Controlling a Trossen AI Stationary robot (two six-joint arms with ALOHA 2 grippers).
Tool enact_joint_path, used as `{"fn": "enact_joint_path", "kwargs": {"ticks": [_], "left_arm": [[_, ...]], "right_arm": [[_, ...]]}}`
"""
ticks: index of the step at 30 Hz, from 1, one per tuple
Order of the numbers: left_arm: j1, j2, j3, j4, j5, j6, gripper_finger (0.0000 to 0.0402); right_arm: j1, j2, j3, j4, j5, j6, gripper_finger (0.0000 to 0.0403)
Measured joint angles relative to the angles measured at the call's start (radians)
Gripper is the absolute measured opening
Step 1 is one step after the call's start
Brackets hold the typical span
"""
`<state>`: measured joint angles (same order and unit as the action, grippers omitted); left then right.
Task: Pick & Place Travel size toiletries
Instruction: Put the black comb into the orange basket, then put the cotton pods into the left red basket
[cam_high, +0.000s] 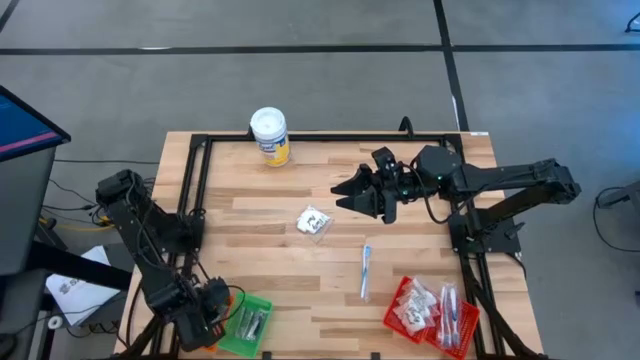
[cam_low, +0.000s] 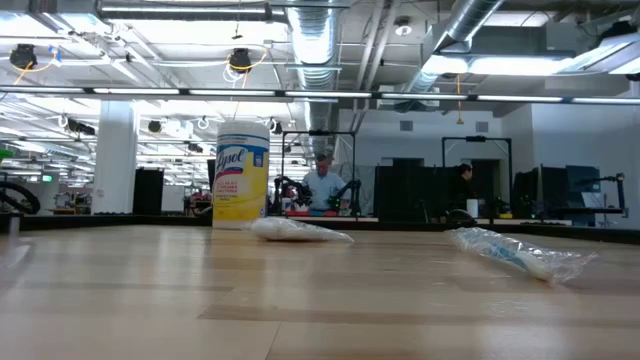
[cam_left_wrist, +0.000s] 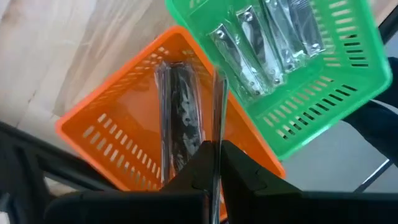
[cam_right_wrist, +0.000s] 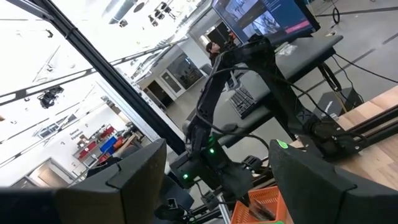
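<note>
The wooden bench (cam_high: 300, 270) carries a white-lidded yellow canister (cam_high: 270, 136) at its far edge, a red basket (cam_high: 400, 300) of toiletries at the near right corner, and an orange basket (cam_left_wrist: 118, 124) beside a green basket (cam_high: 262, 330) of silvery wrapped pieces at the near left corner. The right gripper (cam_high: 352, 192) hangs over the middle of the bench with jaws spread and holding nothing, while the left gripper (cam_left_wrist: 214, 158) sits over the orange basket with jaws pressed together on a slim clear-wrapped stick (cam_left_wrist: 219, 106), beside a dark narrow item (cam_left_wrist: 183, 118) lying in that basket. Loose on the bench lie a white sachet (cam_high: 314, 221) near the middle and a slim wrapped tube (cam_high: 366, 272) between it and the red basket.
</note>
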<state>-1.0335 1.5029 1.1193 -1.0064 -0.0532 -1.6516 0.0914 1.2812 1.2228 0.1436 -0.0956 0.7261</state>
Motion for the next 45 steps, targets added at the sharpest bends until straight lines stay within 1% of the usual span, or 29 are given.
{"fn": "enact_joint_path", "kwargs": {"ticks": [3, 7, 9, 15, 20, 24, 32, 35, 40, 45], "left_arm": [[-0.009, 0.005, -0.056, 0.085, 0.007, -0.006, 0.0005], [-0.01, 0.005, -0.124, 0.159, 0.051, -0.013, 0.0005], [-0.01, 0.005, -0.136, 0.159, 0.063, -0.013, 0.0005], [-0.009, 0.004, -0.15, 0.164, 0.061, -0.01, 0.0005], [-0.009, 0.003, -0.184, 0.17, 0.063, -0.011, 0.0007], [-0.009, 0.003, -0.197, 0.178, 0.062, -0.013, 0.0023], [-0.008, -0.021, -0.197, 0.182, 0.05, -0.014, 0.0087], [-0.008, -0.049, -0.197, 0.176, 0.05, -0.022, 0.0104], [-0.008, -0.112, -0.197, 0.169, 0.048, -0.054, 0.0107], [-0.008, -0.191, -0.197, 0.166, -0.028, -0.081, 0.0099]], "right_arm": [[0.0, 0.0, 0.0, 0.0, 0.0, 0.0, 0.0276], [0.0, 0.0, 0.0, 0.0, 0.0, 0.0, 0.0276], [0.0, 0.0, 0.0, 0.0, 0.0, 0.0, 0.0276], [0.0, 0.0, 0.0, 0.0, 0.0, 0.0, 0.0276], [-0.003, 0.0, 0.0, 0.0, 0.0, 0.0, 0.0276], [-0.004, 0.0, 0.0, 0.0, 0.0, 0.0, 0.0276], [-0.005, 0.0, 0.0, 0.0, 0.0, 0.0, 0.0276], [-0.008, 0.0, 0.0, 0.0, -0.001, 0.0, 0.0276], [-0.012, 0.0, 0.0, 0.0, -0.001, 0.0, 0.0276], [-0.021, 0.0, 0.0, 0.0, -0.004, -0.003, 0.0276]]}}
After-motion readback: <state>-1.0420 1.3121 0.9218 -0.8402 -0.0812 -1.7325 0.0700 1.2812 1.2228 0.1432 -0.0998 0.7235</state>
